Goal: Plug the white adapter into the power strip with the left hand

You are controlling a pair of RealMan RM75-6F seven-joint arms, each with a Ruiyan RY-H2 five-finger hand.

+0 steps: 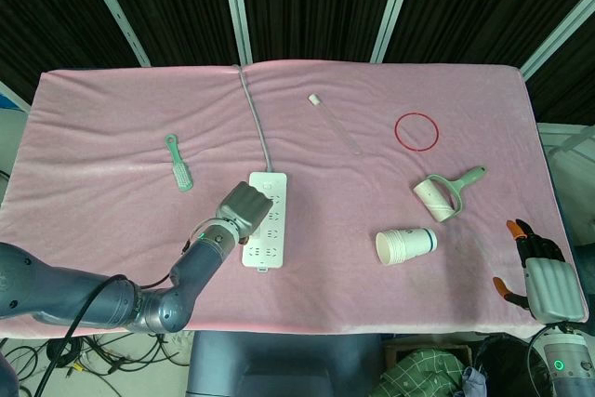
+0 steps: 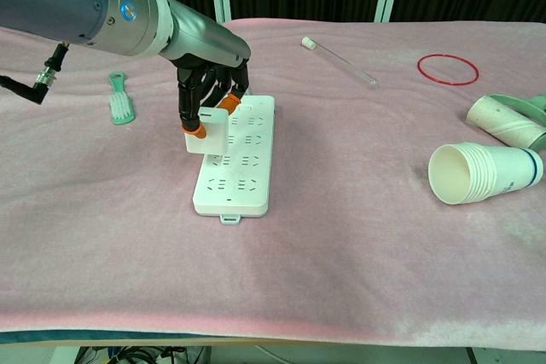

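Observation:
A white power strip [image 1: 268, 220] [image 2: 240, 153] lies lengthwise on the pink cloth, its grey cord running to the far edge. My left hand [image 1: 245, 206] [image 2: 207, 84] holds the white adapter [image 2: 208, 130] between its orange-tipped fingers, right over the strip's left side near the middle sockets. The adapter touches or hovers just above the strip; I cannot tell which. In the head view the hand's back hides the adapter. My right hand [image 1: 542, 277] rests at the table's right front edge, holding nothing, with its thumb spread wide from the fingers.
A stack of paper cups [image 1: 404, 245] [image 2: 483, 173] lies on its side right of the strip. A lint roller [image 1: 447, 191], a red ring [image 1: 416, 130] [image 2: 447, 68], a glass tube [image 1: 335, 124] [image 2: 339, 62] and a green brush [image 1: 178, 164] [image 2: 120, 102] lie around.

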